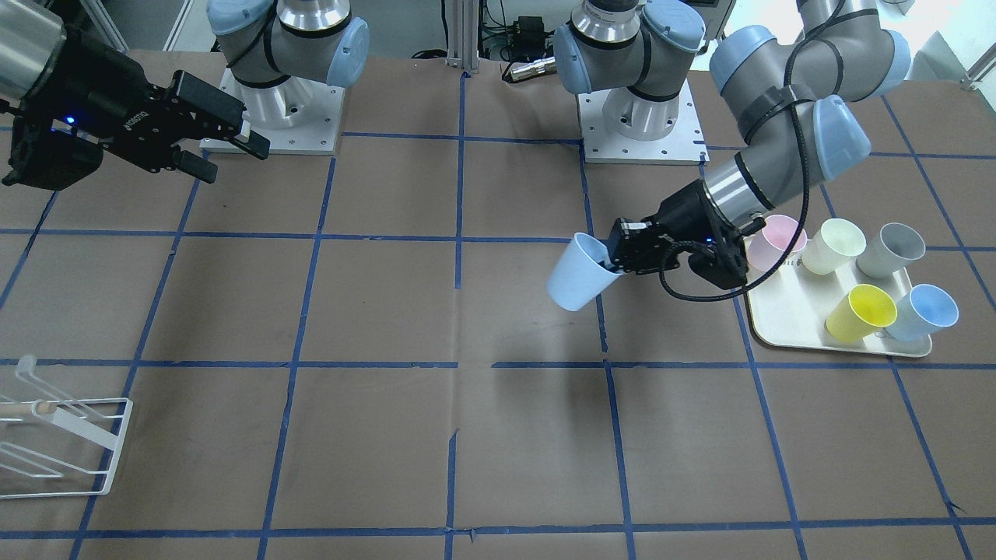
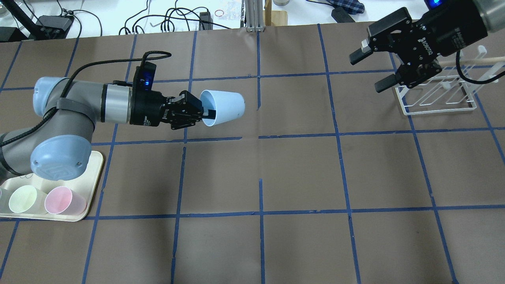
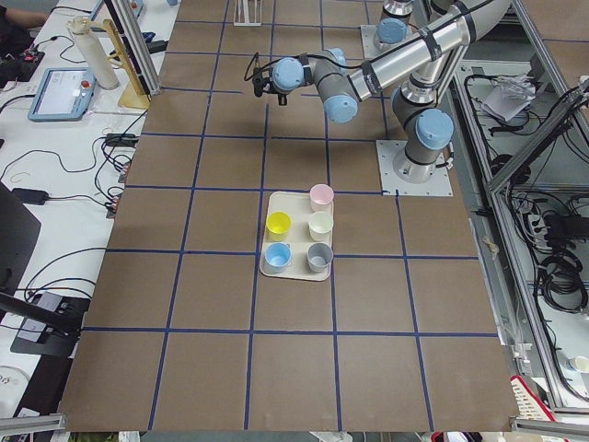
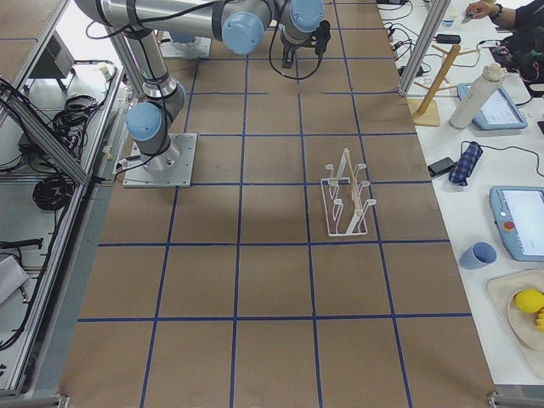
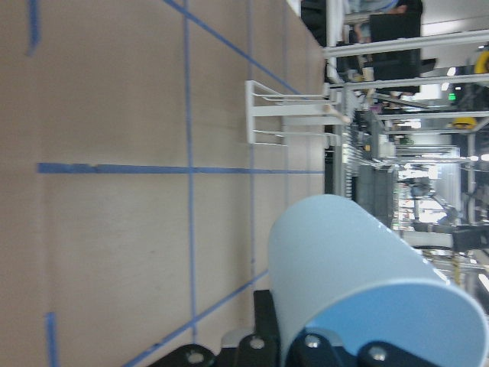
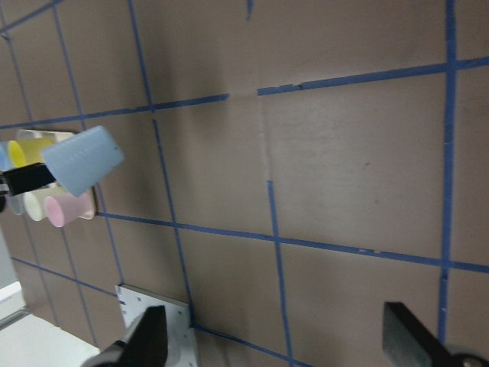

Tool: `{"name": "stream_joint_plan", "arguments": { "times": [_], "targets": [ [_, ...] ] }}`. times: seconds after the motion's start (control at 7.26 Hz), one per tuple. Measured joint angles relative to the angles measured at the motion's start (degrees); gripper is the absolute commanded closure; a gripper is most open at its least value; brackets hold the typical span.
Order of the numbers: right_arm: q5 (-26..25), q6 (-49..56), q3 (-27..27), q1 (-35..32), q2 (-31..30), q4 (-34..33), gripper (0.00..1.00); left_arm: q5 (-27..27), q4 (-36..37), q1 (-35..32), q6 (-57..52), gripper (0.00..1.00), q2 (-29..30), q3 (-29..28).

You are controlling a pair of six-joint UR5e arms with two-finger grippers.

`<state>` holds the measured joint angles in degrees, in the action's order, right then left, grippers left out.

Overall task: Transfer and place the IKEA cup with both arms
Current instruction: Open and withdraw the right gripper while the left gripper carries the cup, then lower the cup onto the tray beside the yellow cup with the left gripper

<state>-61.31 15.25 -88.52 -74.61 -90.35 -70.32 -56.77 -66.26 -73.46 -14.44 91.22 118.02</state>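
The left claw [image 2: 200, 114] is gripping the pale blue cup [image 2: 223, 107] by the rim only, one finger inside the mouth & one outside. It's holding the cup sideways in the air over the brown paper table [image 2: 300, 169], base pointing toward the right claw [image 2: 368, 72]. That one is hanging wide open w/ nothing in it, well apart from the cup, near the white wire rack [image 2: 434, 98].

Risks, as I'm judging them:
- A pinch on one bit of thin wall is giving little hold, so any jerk could be swivelling the cup or sliding it out.
- At the hand-over, the right claw closing on the narrow end could be squeezing the cup off along its taper.
- Closing too near the rim, it'd be bumping the left fingers.
- If the left lets go too early, the cup is dropping & prob rolling off in a curve.

Materials: the cup is looking like smooth matte plastic, round, tapered, no handle, prob light & a bit springy. The rack is thin bent wire. A pink cup [image 1: 786, 233], cream cup [image 1: 836, 243], grey cup [image 1: 895, 249], yellow cup [image 1: 860, 311] & brighter blue cup [image 1: 926, 311], same shape, are sitting on the cream tray [image 1: 786, 330]
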Motion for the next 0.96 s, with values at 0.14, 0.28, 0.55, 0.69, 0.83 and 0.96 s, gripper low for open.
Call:
{"name": "stream_joint_plan", "arguments": {
  "times": [0.14, 0.28, 0.55, 0.69, 0.83, 0.96],
  "targets": [
    [-6.86, -1.90, -0.07, -1.44, 0.05, -1.30, 0.00, -11.21, -0.23, 2.53, -3.72, 1.00, 0.19, -1.33],
    [-13.97, -4.05, -0.11, -2.62, 0.05, -2.36, 0.00, -19.90, -1.16, 5.74, -8.54, 1.00, 0.93, -2.91],
    [-24.83, -7.62, -0.06, -3.56, -0.12, -3.06, 0.00, -29.94, -5.07, 12.99, -20.24, 1.00, 4.30, -7.84],
    [-28.26, -10.04, 0.21, -4.02, -0.27, -3.65, 0.00, -32.53, -7.04, 16.07, -26.35, 1.00, 7.33, -10.88],
    [-30.03, -13.55, 0.48, -5.55, -0.39, -5.28, 0.00, -33.90, -7.86, 18.09, -32.44, 1.00, 10.83, -13.55],
    [-30.73, -17.81, 0.63, -8.53, -0.34, -7.92, 0.00, -34.45, -8.06, 19.09, -37.99, 1.00, 14.37, -15.83]
  ]
}}
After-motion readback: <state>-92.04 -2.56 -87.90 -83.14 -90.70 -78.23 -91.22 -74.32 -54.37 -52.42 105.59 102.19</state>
